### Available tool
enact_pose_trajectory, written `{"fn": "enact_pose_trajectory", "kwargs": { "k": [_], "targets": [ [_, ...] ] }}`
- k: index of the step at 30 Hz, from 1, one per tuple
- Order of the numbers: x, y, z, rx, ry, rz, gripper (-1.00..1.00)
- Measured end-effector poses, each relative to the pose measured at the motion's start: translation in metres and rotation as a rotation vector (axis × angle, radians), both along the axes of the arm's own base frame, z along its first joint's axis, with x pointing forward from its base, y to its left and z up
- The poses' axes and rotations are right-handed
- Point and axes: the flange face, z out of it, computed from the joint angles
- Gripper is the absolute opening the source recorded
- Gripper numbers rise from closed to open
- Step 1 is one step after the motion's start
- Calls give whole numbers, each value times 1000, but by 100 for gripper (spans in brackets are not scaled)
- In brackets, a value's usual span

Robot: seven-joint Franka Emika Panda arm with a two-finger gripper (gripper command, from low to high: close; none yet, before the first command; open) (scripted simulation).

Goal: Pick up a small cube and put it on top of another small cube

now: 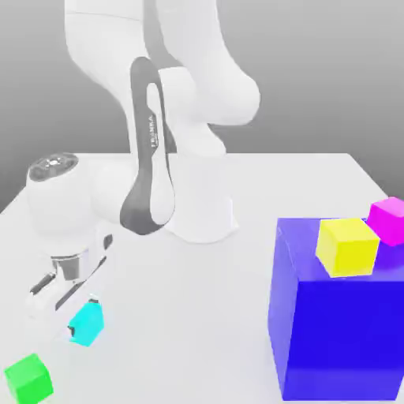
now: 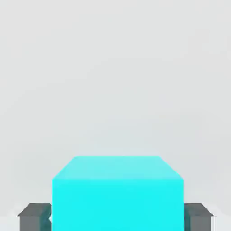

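Observation:
The small cyan cube (image 1: 86,324) sits low over the white table (image 1: 197,316) at the exterior view's left. My gripper (image 1: 81,319) reaches down around it. In the hand view the cyan cube (image 2: 117,194) lies between the two dark finger pads (image 2: 34,216), which press against its two sides, so the gripper (image 2: 117,217) is shut on it. Whether the cube rests on the table or hangs just above it I cannot tell. A small green cube (image 1: 28,376) lies on the table close by, toward the front left corner.
A big blue cube (image 1: 339,323) stands at the exterior view's right, with a yellow cube (image 1: 347,246) and a magenta cube (image 1: 388,221) on top of it. The arm's white base (image 1: 201,213) rises at the back centre.

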Motion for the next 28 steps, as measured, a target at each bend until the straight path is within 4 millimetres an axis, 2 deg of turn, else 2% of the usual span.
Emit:
{"fn": "enact_pose_trajectory", "kwargs": {
  "k": [3, 9, 20, 21, 22, 25, 26, 28],
  "targets": [
    [0, 0, -2, 0, 0, -1, -100],
    [1, 0, 53, 0, 0, 1, -100],
    [105, -41, 101, 1, 3, 280, -100],
    [112, -45, 102, 1, 2, 298, -100],
    [116, -47, 95, 0, 0, 307, -100],
    [120, -48, 55, 0, 0, 315, -100],
    [119, -48, 47, 0, 0, 316, 100],
    [119, -48, 47, 0, 0, 316, 100]
  ]
}}
